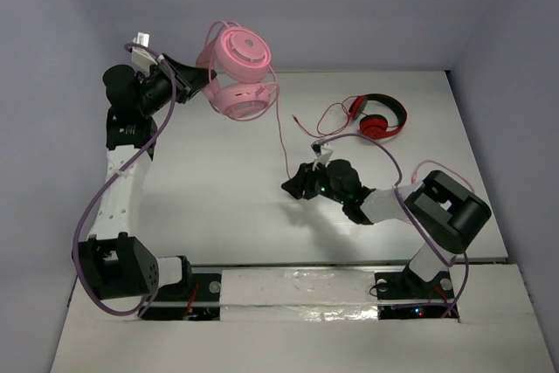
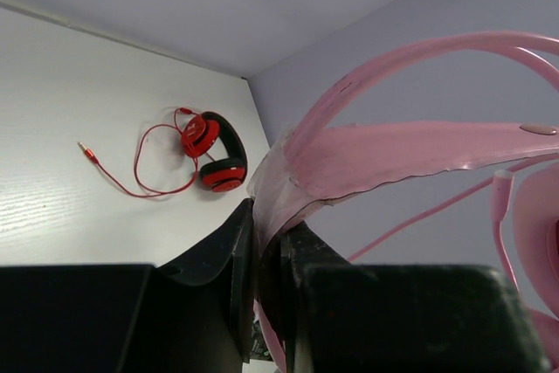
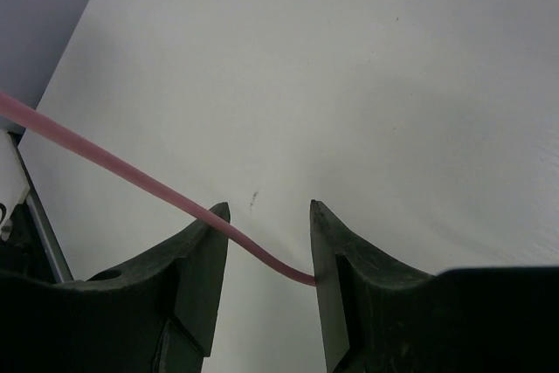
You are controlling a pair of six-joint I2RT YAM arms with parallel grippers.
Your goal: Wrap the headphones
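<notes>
The pink headphones (image 1: 240,72) hang in the air at the back left, earcups stacked one over the other. My left gripper (image 1: 190,76) is shut on their pink headband (image 2: 367,159), seen close in the left wrist view. The thin pink cable (image 1: 281,133) drops from the earcups toward my right gripper (image 1: 293,186) low over the table's middle. In the right wrist view the cable (image 3: 131,176) crosses the gap between the open jaws of that gripper (image 3: 269,216), over the left finger and up to the right one, and is not pinched.
Red-and-black headphones (image 1: 382,118) with a red cable (image 1: 325,115) lie at the back right; they also show in the left wrist view (image 2: 214,150). Grey walls stand behind and beside the white table (image 1: 218,198).
</notes>
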